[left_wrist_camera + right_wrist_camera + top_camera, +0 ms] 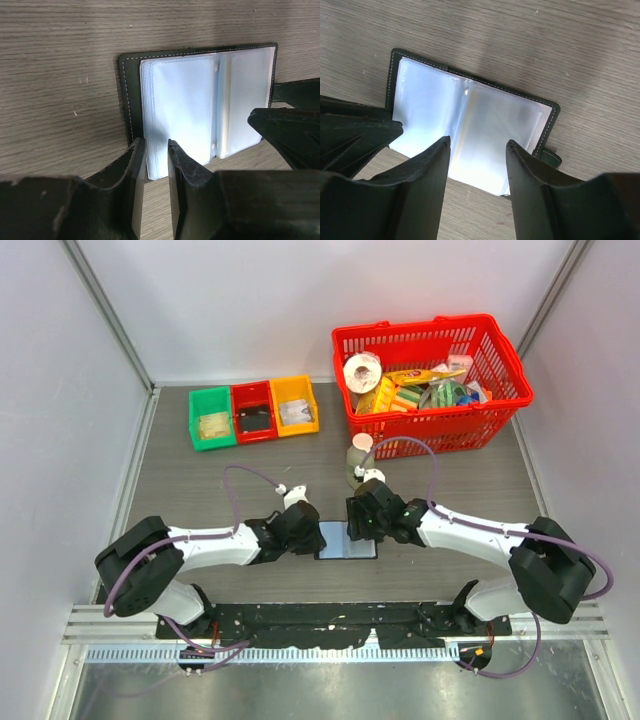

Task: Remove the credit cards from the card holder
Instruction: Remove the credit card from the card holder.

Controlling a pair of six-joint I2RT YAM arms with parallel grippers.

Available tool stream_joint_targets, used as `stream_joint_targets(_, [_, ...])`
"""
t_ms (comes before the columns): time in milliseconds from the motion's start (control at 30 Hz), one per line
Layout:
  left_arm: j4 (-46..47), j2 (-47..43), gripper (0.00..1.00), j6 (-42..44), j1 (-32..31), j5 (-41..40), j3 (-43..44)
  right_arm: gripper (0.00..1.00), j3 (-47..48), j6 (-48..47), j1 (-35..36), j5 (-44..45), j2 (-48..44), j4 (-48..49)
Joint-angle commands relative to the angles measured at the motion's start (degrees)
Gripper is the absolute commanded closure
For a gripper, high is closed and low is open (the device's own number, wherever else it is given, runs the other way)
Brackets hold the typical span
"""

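The black card holder [347, 540] lies open and flat on the table between my two grippers. Its pale blue-grey clear sleeves face up in the left wrist view [200, 100] and the right wrist view [470, 125]. No credit card shows in any view. My left gripper [312, 532] stands at the holder's left edge. Its jaws are a narrow gap apart [155, 150], astride the near corner of the sleeve stack. My right gripper [355, 525] is open wide [477, 145] over the holder's right page, holding nothing.
A red basket [430, 380] of groceries stands at the back right, with a small white-capped bottle [358, 455] just in front of it. Green [212, 418], red [253, 411] and orange [295, 405] trays sit at the back left. Walls close in both sides.
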Motion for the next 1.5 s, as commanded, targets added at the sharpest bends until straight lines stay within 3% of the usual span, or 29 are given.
stream_joint_targets(0, [-1.98, 0.28, 0.73, -1.79, -1.60, 2.35, -1.80, 0.44, -1.30, 2.70, 0.29, 3.37, -1.75, 0.39])
stream_joint_targets(467, [-1.36, 1.16, 0.73, -2.32, -2.57, 2.53, -1.71, 0.36, -2.98, 4.90, 0.29, 0.03, 2.47, 5.66])
stream_joint_targets(733, [-1.09, 1.60, 0.73, -2.50, -2.92, 2.70, -1.54, 0.54, -2.72, 4.81, 0.29, -2.96, -0.95, 6.81])
stream_joint_targets(1233, [-0.92, 1.16, 0.73, -2.76, -3.01, 2.44, -1.80, 0.57, 0.98, 3.49, 0.46, -5.34, -3.59, 3.91])
stream_joint_targets(1467, [-0.92, 0.54, 0.73, -2.85, -3.01, 2.35, -1.98, 0.68, 2.73, 2.70, 0.81, -7.62, -3.86, 2.15])
